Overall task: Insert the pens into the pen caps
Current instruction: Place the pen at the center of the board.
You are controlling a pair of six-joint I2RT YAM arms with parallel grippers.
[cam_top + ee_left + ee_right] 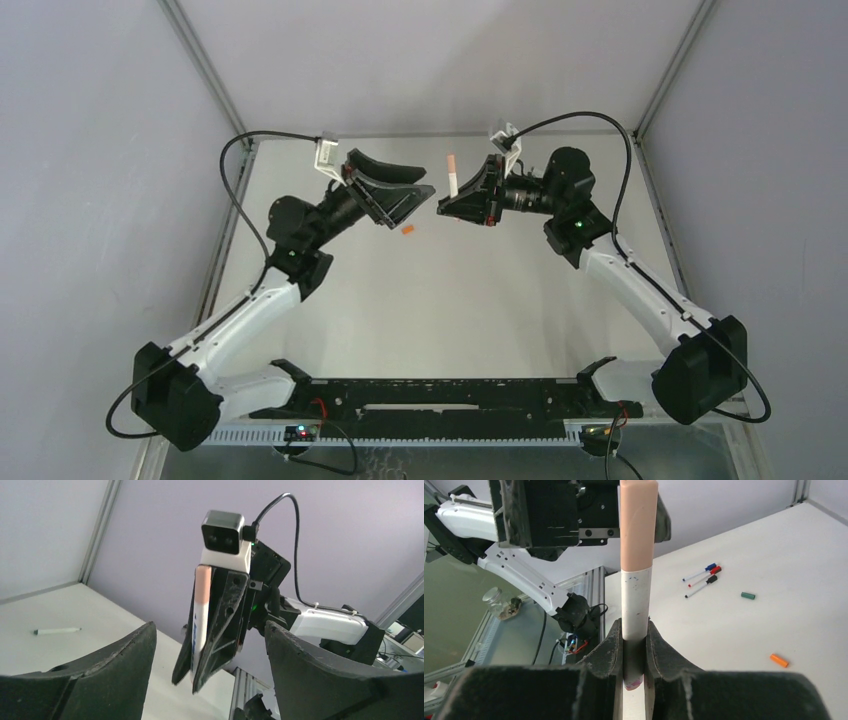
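I read the right gripper [634,635] as clamped on a pen [636,600]. Its two fingers press the lower white barrel from both sides, and the pen stands upright above them with a pinkish cap [638,525] seated on its upper end. The left gripper [418,185] faces it from just beside, with jaws wide apart and nothing between them. I judge this pen to be very light and stiff. Its barrel is smooth, round plastic that can roll or pivot in a two-point grip, so I would hold it at mid-barrel, square to the axis, with moderate force. Its marker tip sits up inside the pinkish cap and should take no side load. The caps are short, hard and light, and I expect them to skid or flip if nudged, so I would take each one across its width, with its open end left free. On the table [774,555] I see an orange cap [779,660] and a green cap [748,595] lying well apart. Farther off, three capped pens [704,578] in blue, red and black lie close together. The left wrist view shows one loose pen [57,630] lying alone on the table. It also shows a blue marking [197,626] running along the held barrel, but it is too small and blurred for me to read. I can make out no brand or label anywhere.
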